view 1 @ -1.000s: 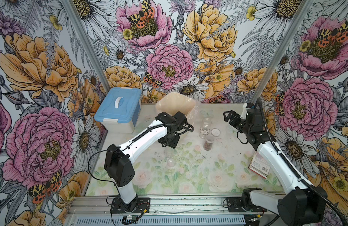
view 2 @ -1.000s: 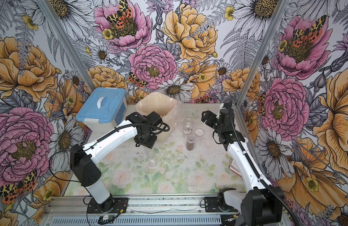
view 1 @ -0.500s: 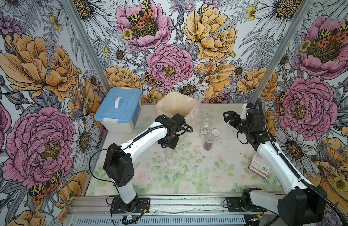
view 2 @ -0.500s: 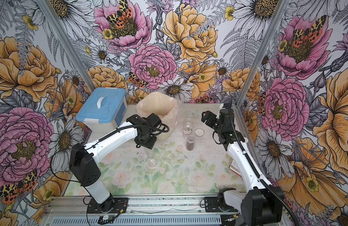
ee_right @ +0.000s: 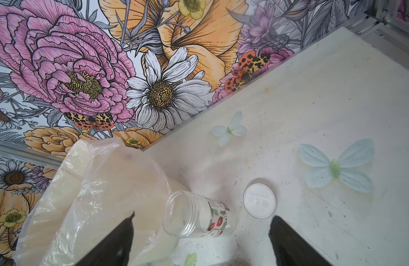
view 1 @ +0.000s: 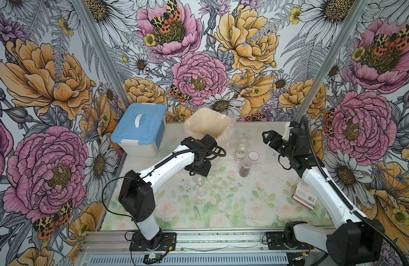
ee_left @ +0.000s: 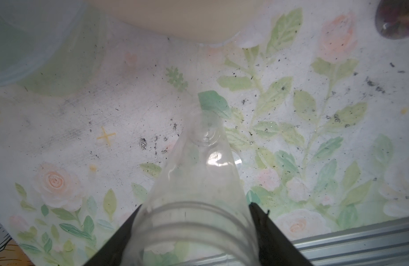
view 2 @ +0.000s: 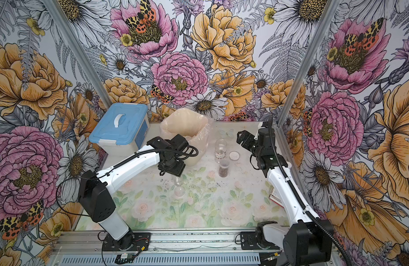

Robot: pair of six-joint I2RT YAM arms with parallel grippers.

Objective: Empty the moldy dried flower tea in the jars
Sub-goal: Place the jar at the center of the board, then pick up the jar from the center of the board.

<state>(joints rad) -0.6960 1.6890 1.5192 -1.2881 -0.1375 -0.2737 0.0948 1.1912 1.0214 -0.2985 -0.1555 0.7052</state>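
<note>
Stereo overhead, 2 wrist cams close

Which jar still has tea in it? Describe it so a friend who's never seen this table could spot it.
Find the bag-lined cream bin at the back of the table; beside it, toward the right arm, stand two clear jars and a white lid. Take the shorter jar, nearer the front. Unlike the taller labelled jar, which looks empty, it holds dark reddish-brown dried flower tea.

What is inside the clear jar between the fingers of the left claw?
It looks empty: the tablecloth shows through the clear jar. The left claw hides narrow strips of its wall.
</note>
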